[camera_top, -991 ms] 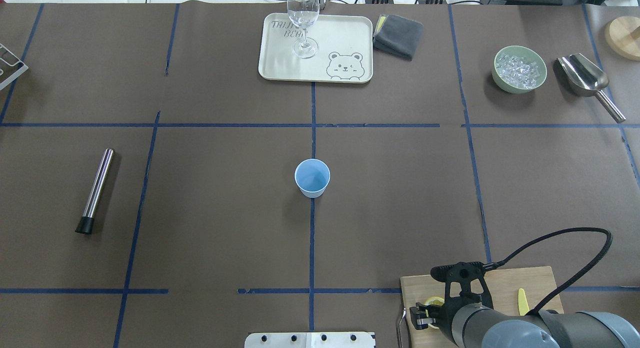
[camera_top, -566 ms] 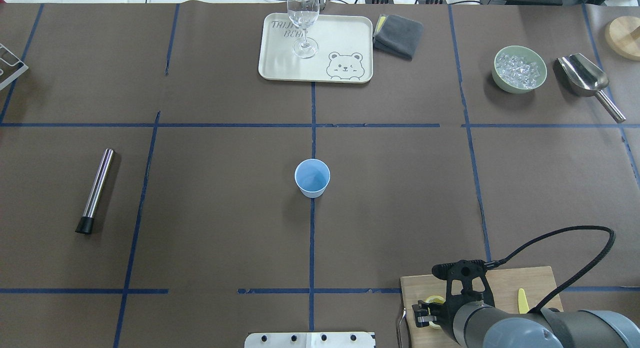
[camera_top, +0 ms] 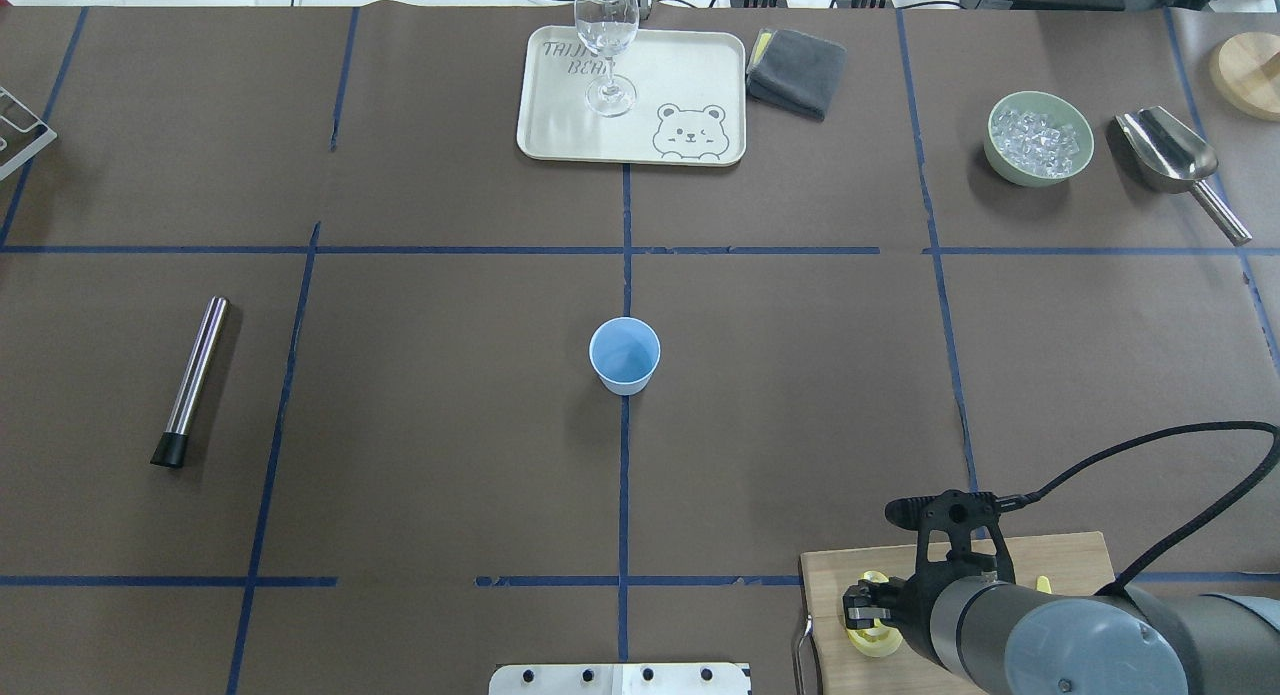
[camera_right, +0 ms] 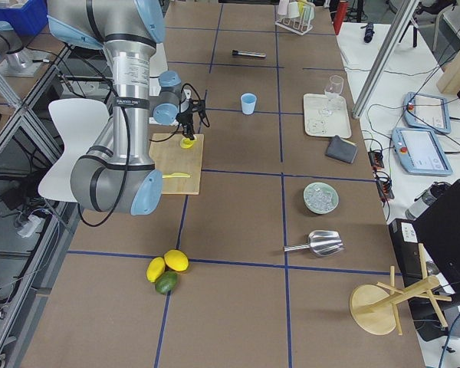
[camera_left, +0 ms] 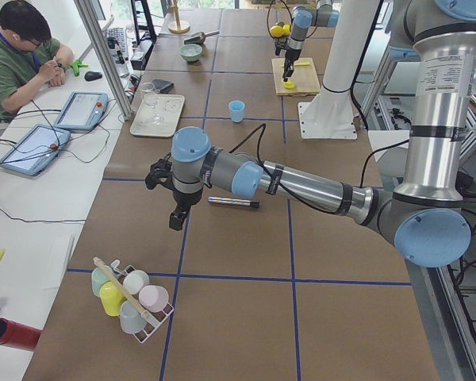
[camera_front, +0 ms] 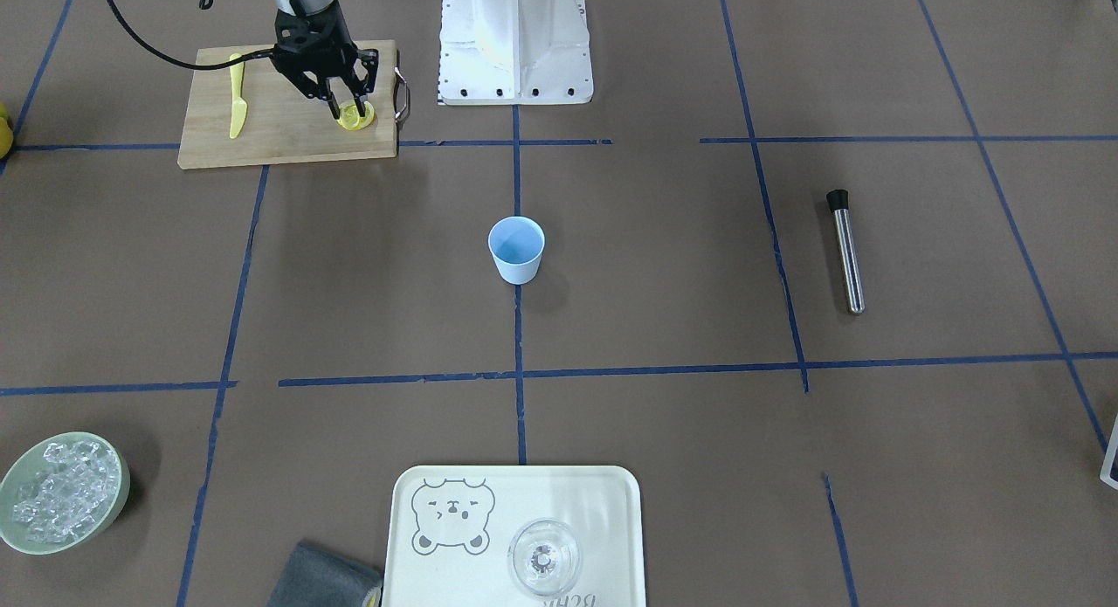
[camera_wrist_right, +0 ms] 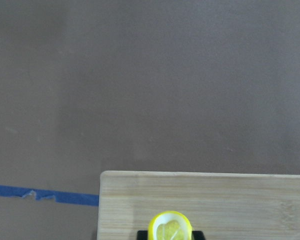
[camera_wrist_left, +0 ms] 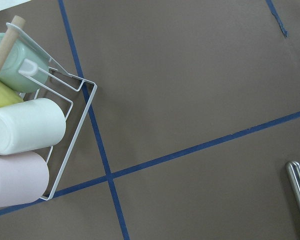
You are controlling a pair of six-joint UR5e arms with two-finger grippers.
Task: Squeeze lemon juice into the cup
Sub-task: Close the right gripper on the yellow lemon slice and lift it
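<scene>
At the overhead view's lower right, the right gripper (camera_top: 862,605) is closing over the lemon (camera_wrist_right: 171,227), both largely hidden by the wrist. The cup (camera_top: 624,355) stands mid-frame, well apart. Of the left gripper (camera_left: 177,216) I cannot tell the opening.

lemon (camera_wrist_right: 171,228) cropped at bottom edge, glass (camera_top: 606,35) rim cut off

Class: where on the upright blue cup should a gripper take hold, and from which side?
Take the cup by its outer wall under the rim, level from the side. It stands upright, lacks a handle and narrows toward its base, so a high grip should hold.
</scene>
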